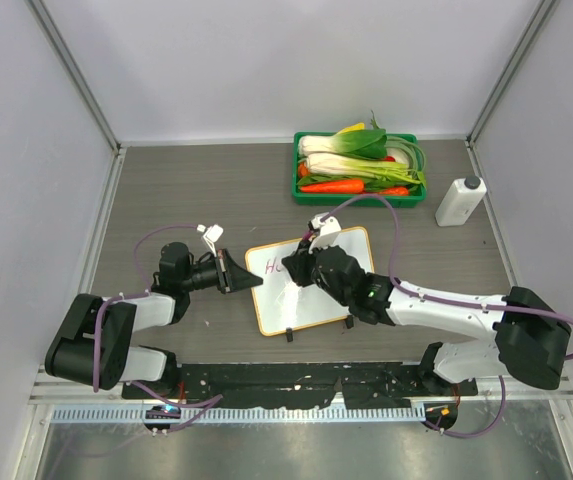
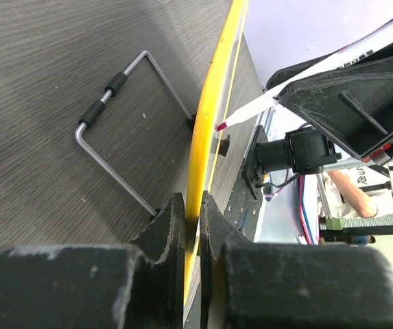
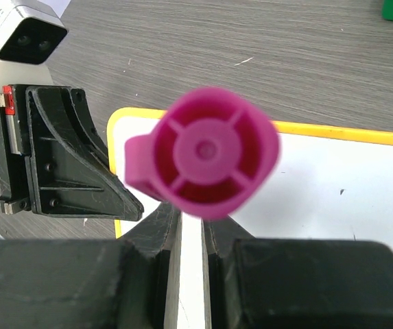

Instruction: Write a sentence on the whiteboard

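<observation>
We log whiteboard [image 1: 323, 297], orange-rimmed, propped up at a slant on table [image 1: 196, 190], top edge tilted toward 2 o'clock; sentence [image 1: 272, 268] barely begun, pink strokes at 10 o'clock corner.

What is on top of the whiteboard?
Pink writing begins near its left edge. The right hand, holding a magenta marker, is above the whiteboard and hides the rest.

A: There's the whiteboard [image 1: 316, 300] on the table [image 1: 196, 190], left gripper [image 1: 255, 283] on its left edge!
B: And the right gripper [image 1: 302, 268], marker [image 3: 206, 154] in it, above the far-left corner; vegetable tray [image 1: 356, 199] behind, bottle [image 1: 460, 200] right of that
</observation>
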Tool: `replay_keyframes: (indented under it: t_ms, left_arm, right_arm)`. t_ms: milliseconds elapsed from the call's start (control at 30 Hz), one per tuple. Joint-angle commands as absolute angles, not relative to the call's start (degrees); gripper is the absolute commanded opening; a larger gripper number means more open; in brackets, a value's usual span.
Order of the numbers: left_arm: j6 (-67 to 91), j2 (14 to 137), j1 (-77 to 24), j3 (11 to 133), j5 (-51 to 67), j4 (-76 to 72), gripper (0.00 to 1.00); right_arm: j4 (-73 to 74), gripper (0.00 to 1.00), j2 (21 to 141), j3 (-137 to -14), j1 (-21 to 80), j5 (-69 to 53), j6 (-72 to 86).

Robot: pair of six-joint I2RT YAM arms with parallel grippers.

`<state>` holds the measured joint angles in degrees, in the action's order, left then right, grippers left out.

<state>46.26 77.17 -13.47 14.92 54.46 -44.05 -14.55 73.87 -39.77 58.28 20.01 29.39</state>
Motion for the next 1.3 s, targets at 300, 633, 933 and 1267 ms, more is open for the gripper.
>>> replay_keyframes:
  t_ms: [300, 633, 933, 1267]
  left_arm:
    - [44.65, 78.05, -13.45, 15.56, 50.8, -41.48, 0.0]
    - [44.65, 78.13, -13.45, 15.56, 50.8, -41.48, 0.0]
    - [44.65, 77.96, -13.45, 15.56, 50.8, -41.4, 0.0]
    - [44.65, 77.87, -13.45, 15.56, 50.89, -41.4, 0.0]
  right_arm:
    - [-12.57, 0.01, 74.53, -42.89, 58.01, 27.07, 28.13]
    - [-14.68, 0.01, 76.29, -43.68, 58.01, 21.62, 28.39]
    - [-16.43, 0.02, 73.05, -41.57, 57.75, 20.48, 29.27]
    - [-16.52, 0.02, 70.4, -39.38, 56.34, 22.06, 29.53]
